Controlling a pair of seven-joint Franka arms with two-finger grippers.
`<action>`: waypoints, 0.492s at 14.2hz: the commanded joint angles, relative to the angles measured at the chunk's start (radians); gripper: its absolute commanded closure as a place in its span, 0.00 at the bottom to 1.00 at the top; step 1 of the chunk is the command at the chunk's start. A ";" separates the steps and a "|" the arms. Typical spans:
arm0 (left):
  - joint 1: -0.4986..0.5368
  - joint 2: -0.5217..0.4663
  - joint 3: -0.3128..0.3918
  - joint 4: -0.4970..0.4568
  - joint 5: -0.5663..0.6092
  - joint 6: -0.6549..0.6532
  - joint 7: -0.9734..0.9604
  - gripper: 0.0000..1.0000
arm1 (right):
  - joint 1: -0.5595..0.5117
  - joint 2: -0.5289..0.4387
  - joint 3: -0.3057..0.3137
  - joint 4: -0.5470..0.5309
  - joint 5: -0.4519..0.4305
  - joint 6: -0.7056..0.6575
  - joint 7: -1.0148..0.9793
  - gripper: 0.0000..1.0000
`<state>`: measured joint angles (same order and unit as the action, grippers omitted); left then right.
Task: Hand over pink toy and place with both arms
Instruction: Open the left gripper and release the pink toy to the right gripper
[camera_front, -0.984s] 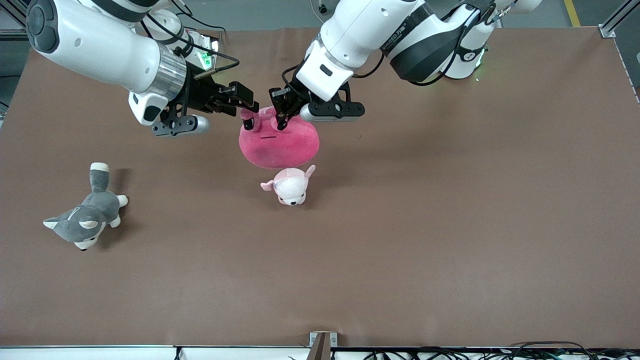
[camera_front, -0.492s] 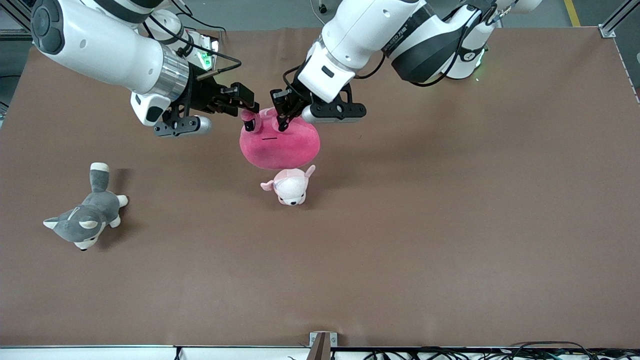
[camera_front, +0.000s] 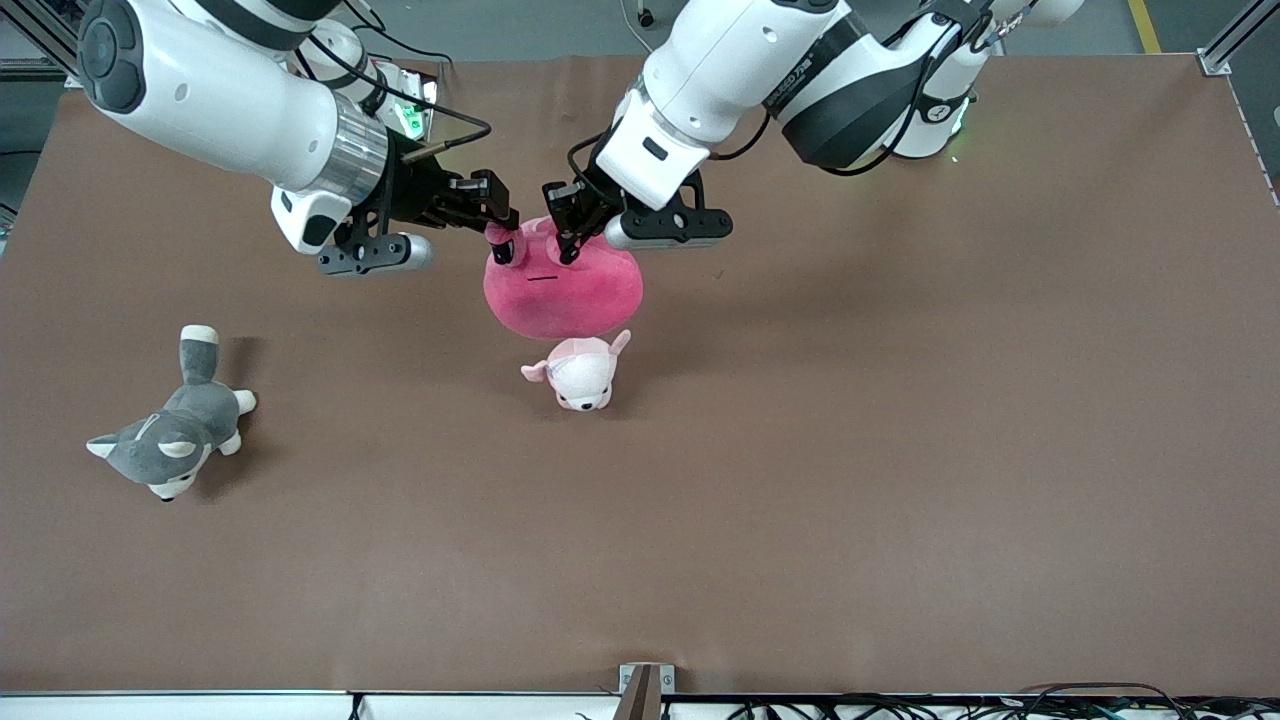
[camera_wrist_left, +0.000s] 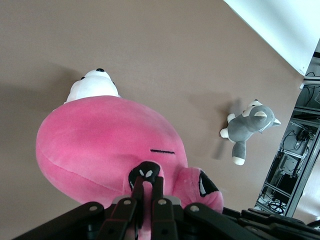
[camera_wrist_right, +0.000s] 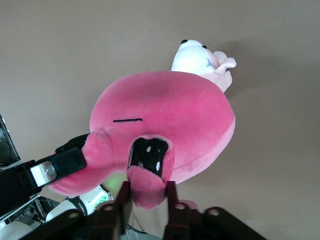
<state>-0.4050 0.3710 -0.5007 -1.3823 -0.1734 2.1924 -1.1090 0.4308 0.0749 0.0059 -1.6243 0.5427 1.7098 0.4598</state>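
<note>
Two arms meet over the middle of the table (camera_front: 900, 450), toward its edge by the robots' bases, with the pink toy (camera_front: 562, 288) hanging between them above the surface. The left gripper (camera_front: 566, 228) has its jaws pinched nearly closed on one of the toy's eye bumps; the right gripper (camera_front: 497, 222) is closing on the other bump. A small puppy plush (camera_front: 578, 371) lies just under the toy, and a husky plush (camera_front: 170, 430) lies toward the right arm's end.

My rig stands in a robotics lab: a brown-covered table (camera_front: 900, 450), aluminium frame posts (camera_front: 1235, 40), bundled cables (camera_front: 1000, 705) and an equipment rack (camera_wrist_left: 295, 165).
</note>
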 joint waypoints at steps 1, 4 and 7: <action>0.000 -0.003 -0.001 0.008 0.002 -0.011 -0.028 0.99 | 0.013 0.002 -0.007 -0.008 -0.009 0.001 0.016 0.96; 0.002 -0.003 -0.001 0.006 0.002 -0.013 -0.029 0.99 | 0.013 0.002 -0.007 -0.009 -0.010 -0.001 0.016 0.98; 0.005 -0.004 -0.001 0.009 0.008 -0.016 -0.019 0.43 | 0.013 0.002 -0.007 -0.009 -0.010 -0.007 0.017 0.99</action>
<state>-0.4046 0.3710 -0.5004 -1.3830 -0.1734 2.1882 -1.1192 0.4312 0.0861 0.0059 -1.6244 0.5427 1.7073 0.4601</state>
